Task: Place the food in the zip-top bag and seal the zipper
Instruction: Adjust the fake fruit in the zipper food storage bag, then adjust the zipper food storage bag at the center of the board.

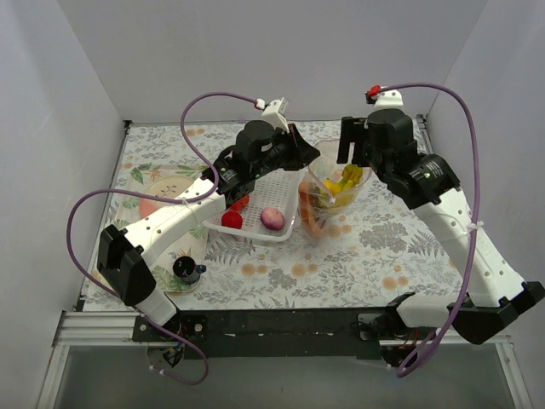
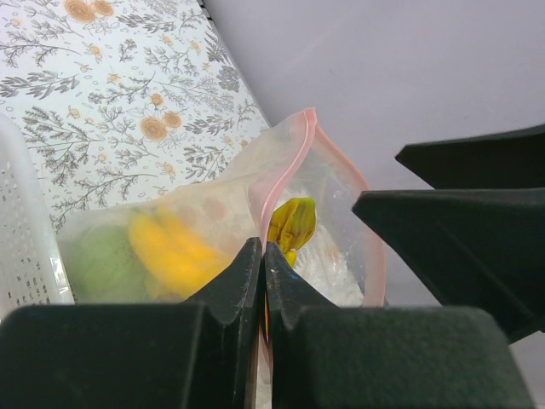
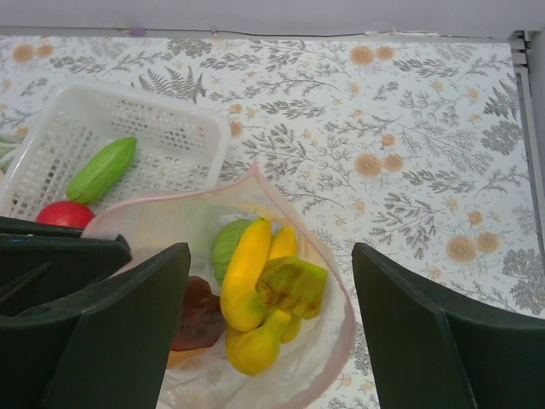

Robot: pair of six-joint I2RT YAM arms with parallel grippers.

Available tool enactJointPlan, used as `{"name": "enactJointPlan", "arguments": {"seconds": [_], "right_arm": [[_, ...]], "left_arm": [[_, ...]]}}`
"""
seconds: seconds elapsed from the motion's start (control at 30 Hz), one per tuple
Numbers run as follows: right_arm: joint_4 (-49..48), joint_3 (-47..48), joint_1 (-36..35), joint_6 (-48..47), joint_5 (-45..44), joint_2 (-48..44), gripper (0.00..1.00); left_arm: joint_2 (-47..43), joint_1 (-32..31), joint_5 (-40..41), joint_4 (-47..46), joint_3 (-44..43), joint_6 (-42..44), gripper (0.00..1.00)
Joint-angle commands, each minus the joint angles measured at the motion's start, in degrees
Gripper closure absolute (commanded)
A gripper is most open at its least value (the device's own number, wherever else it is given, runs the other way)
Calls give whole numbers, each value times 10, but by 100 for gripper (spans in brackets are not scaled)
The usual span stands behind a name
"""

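Note:
The clear zip-top bag [image 1: 334,194] stands open beside the white basket. It holds the yellow banana bunch [image 3: 247,273], the pale green cabbage [image 3: 226,244], a dark red piece [image 3: 197,313] and the orange carrot [image 1: 310,213]. My left gripper [image 2: 262,249] is shut on the pink zipper [image 2: 289,162] at the bag's near-left mouth edge and holds it up. My right gripper [image 3: 271,251] is open and empty, its fingers spread directly above the bag's mouth. The green cucumber [image 3: 102,169], a red tomato [image 1: 232,219], another red piece [image 1: 242,203] and the purple onion [image 1: 272,218] lie in the basket.
The white slotted basket [image 1: 287,228] sits left of the bag, under my left arm. A floral plate [image 1: 163,183] lies at the far left. Another plate [image 1: 170,285] near the left arm's base bears a small dark round object [image 1: 186,269]. White walls enclose the table.

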State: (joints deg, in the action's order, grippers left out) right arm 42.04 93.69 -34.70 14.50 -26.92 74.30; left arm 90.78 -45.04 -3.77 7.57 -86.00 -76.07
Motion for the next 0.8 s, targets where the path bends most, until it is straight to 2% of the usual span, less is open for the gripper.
{"name": "enactJointPlan", "arguments": {"seconds": [0.0,0.13,0.37,0.47,0.5,0.57,0.6,0.63,0.7,0.73,0.77], "right_arm": [[26,-55,22,65,-29,-88,16],[-1,-160,29,95,-1,-141,22],[-42,-199,54,112,41,-140,35],[-64,-208,85,114,76,-129,53],[-67,-206,93,113,83,-123,71],[-64,-190,112,109,87,-118,90],[-50,-139,118,95,81,-108,98],[-32,-106,121,88,52,-100,99],[7,-23,122,63,49,-69,99],[11,39,121,59,91,-58,99],[28,62,120,55,115,-45,99]], "left_arm": [[-16,-2,10,-16,-19,5,100],[-15,-2,10,-17,-17,5,100],[-11,-2,3,-18,-22,5,100],[-13,-2,3,-17,-22,6,100],[-13,-2,0,-16,-23,7,100],[-7,-2,-6,-13,-33,8,100],[-1,-2,-14,-8,-39,6,100],[4,-2,-32,-6,-44,-3,100],[18,-5,-49,-10,-51,-12,100],[21,-6,-51,-11,-51,-12,100],[24,-8,-51,-15,-50,-13,100]]}}
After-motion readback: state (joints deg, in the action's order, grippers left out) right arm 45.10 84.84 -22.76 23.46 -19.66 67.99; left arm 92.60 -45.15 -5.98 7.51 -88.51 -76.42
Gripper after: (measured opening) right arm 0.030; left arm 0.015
